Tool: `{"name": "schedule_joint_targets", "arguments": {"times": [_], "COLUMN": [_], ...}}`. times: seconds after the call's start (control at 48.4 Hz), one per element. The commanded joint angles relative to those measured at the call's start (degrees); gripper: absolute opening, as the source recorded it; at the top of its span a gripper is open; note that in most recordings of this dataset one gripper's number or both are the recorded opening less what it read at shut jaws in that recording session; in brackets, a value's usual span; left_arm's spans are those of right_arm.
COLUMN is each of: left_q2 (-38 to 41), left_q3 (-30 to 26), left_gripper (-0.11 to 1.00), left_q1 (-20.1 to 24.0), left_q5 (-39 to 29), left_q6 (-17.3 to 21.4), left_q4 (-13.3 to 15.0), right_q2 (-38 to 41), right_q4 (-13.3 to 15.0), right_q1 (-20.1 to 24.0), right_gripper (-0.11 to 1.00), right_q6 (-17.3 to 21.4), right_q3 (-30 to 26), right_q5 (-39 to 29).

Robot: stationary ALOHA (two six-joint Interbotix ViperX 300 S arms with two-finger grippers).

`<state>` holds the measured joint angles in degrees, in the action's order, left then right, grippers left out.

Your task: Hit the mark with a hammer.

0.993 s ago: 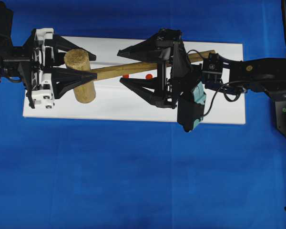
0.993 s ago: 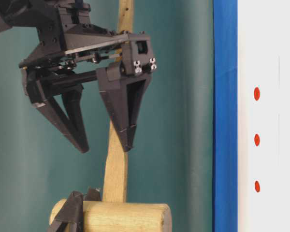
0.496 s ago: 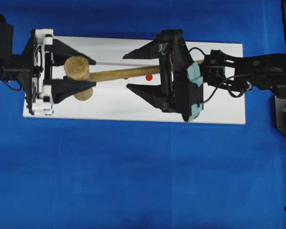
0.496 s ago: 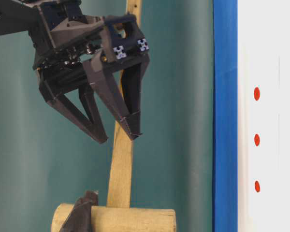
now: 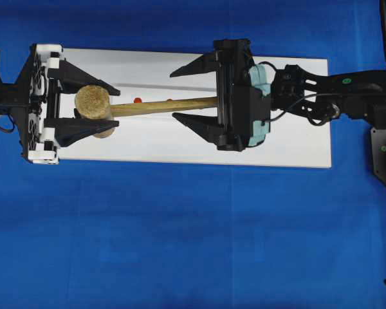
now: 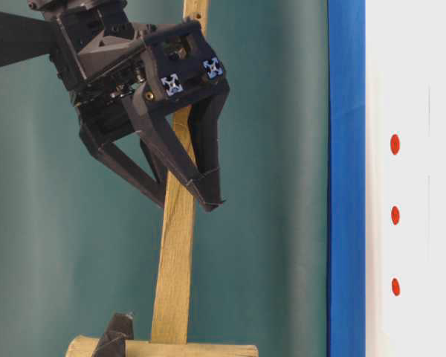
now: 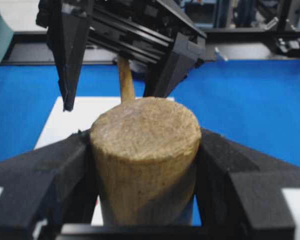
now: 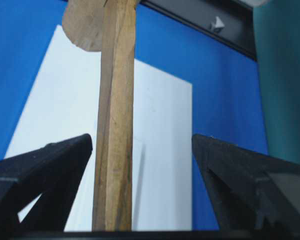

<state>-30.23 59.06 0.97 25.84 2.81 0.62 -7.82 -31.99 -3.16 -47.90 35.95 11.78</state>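
hammer point(image 5: 148, 106) now level (shifted left)

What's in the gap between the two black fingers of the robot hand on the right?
The hammer's wooden handle runs through the wide gap of the right gripper, closer to one finger. Neither finger touches it in the right wrist view.

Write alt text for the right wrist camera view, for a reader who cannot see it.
The hammer runs up the middle of the frame, handle near the camera and round head at the top, above a white strip on blue cloth. The right gripper stands open around the handle, its black fingers clear of the wood.
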Motion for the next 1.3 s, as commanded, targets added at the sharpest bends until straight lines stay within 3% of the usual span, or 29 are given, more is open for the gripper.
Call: {"name": "schedule_joint_targets", "arguments": {"times": [0.0,0.062,0.29,0.352,0.91,0.931,1.034,1.117,1.282], "left_q2": [-1.0,-1.0,-1.0,-1.0,-1.0,-1.0,-1.1,-1.1,-1.8], "left_q3": [-0.9,-0.9,-1.0,-1.0,-0.7,-0.7,-0.7,-0.7,-0.3], "left_gripper": [0.46,0.46,0.46,0.46,0.46,0.47,0.75,0.91,0.88], "left_q1": [-0.3,-0.3,-0.3,-0.3,0.7,0.7,0.7,0.8,1.3], "left_q5": [0.4,0.3,-0.1,-0.1,-1.8,-1.9,-2.2,-2.5,-3.5], "left_q6": [0.2,0.2,0.4,0.4,0.5,0.5,0.4,0.4,0.0], "left_q4": [-0.1,-0.1,-0.1,-0.1,-0.1,-0.1,-0.1,-0.1,0.0], "right_q2": [-1.2,-1.2,-1.2,-1.2,-1.2,-1.2,-1.2,-1.3,-1.7], "right_q4": [-1.2,-1.6,-1.8,-1.8,-1.8,-1.8,-1.8,-1.8,-1.8], "right_q1": [-0.1,-0.1,-0.2,-0.2,-0.6,-0.6,-0.6,-0.6,-0.6], "right_gripper": [0.93,0.80,0.13,0.04,0.04,0.04,0.03,0.03,0.03], "right_q6": [0.1,0.1,0.6,1.1,5.2,5.3,5.9,6.8,9.0], "right_q3": [-1.5,-1.7,-2.8,-3.0,-3.0,-3.0,-2.9,-2.9,-2.4], "right_q5": [-0.5,-1.8,-7.2,-7.5,-7.6,-7.6,-7.6,-7.6,-8.1]}}
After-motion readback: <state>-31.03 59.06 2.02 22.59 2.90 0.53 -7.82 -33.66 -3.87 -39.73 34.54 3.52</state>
